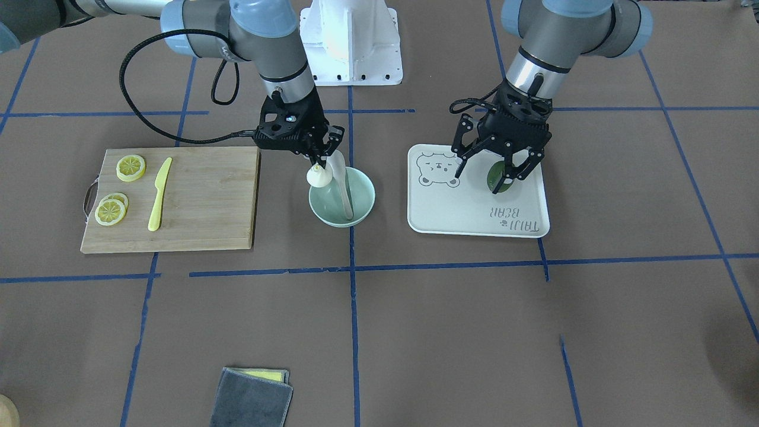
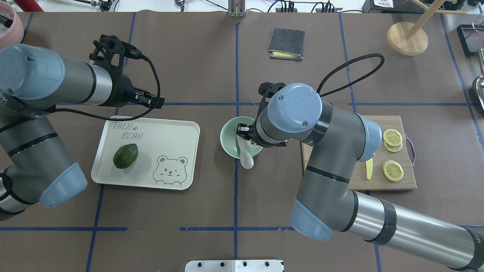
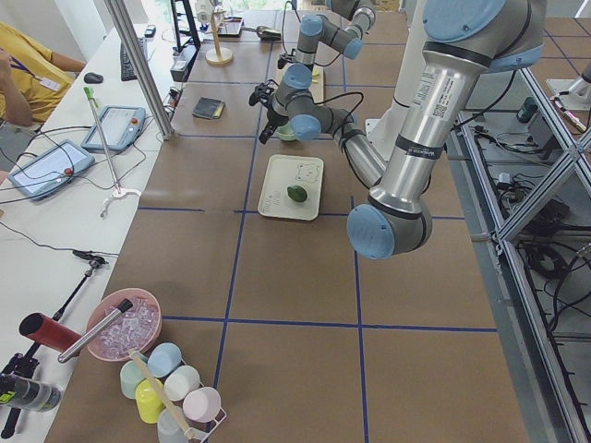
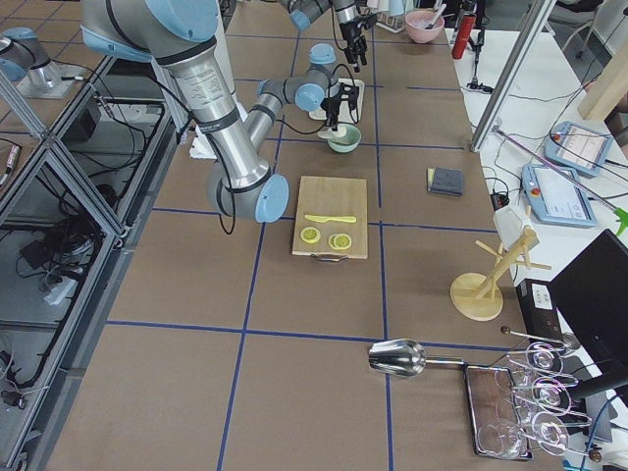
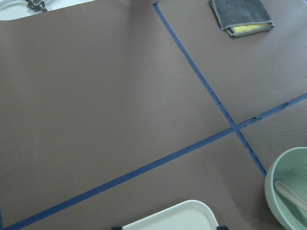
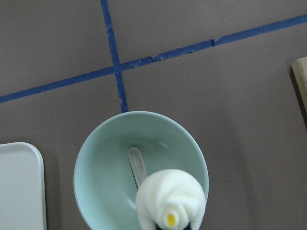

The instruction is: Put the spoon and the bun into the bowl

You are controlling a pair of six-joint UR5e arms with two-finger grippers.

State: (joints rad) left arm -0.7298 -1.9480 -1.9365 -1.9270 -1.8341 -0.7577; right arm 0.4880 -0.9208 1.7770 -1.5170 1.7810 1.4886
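My right gripper (image 1: 321, 164) is shut on the twisted top of the white bun (image 1: 318, 177) and holds it just above the rim of the mint-green bowl (image 1: 362, 199). In the right wrist view the bun (image 6: 171, 200) hangs over the bowl's (image 6: 96, 143) near side. The pale spoon (image 1: 341, 178) lies with its handle inside the bowl and its scoop over the robot-side rim (image 2: 247, 161). My left gripper (image 1: 489, 177) is open and empty above the white tray (image 1: 468, 213).
A dark green avocado (image 2: 125, 155) lies on the tray (image 2: 170, 132). A wooden cutting board (image 1: 201, 201) with lemon slices (image 1: 130, 168) and a yellow knife (image 1: 159, 196) sits beside the bowl. A grey cloth (image 1: 252, 397) lies near the operators' edge.
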